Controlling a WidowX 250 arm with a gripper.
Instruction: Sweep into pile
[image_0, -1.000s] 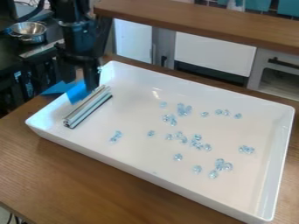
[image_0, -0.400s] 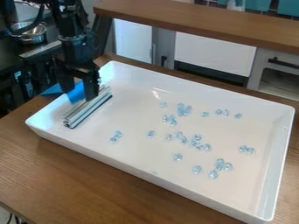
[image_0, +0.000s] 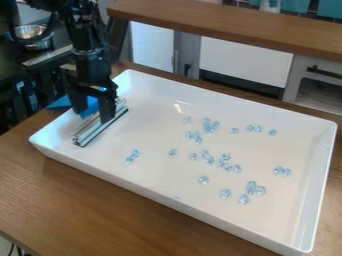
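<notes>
1. Clearly, the black gripper (image_0: 93, 116) hangs at the near-left end of the white tray (image_0: 177, 202), pointing down, its two fingers apart with a gap between them. Whether either fingertip touches anything beneath it, I cannot tell.
2. Just under the gripper, a silver metal bar (image_0: 89, 134) lies slantwise inside the tray, one end coming out toward the camera from below the fingers and the other reaching up behind them. The finger on the camera's right overlaps the bar in the picture.
3. Between the fingers shows a blue piece (image_0: 91, 107). Another bit of blue (image_0: 59, 103) sits to the camera's left of the gripper, outside the tray's rim; whether the two are joined is hidden.
4. The clear, pale blue pieces to be swept are scattered over the tray floor, all to the camera's right of the gripper and bar. Nearest to the gripper is a small cluster (image_0: 133, 156), lower in the picture; a single piece (image_0: 172, 152) lies a little further right.
5. Well away from the gripper are looser groups: one toward the tray's middle (image_0: 225, 162), one nearer the camera (image_0: 251, 189) and one close to the far-right wall (image_0: 282, 171).
6. Behind the gripper, past the tray, stands a metal bowl (image_0: 29, 32); the wooden table (image_0: 113, 210) spreads below.
</notes>
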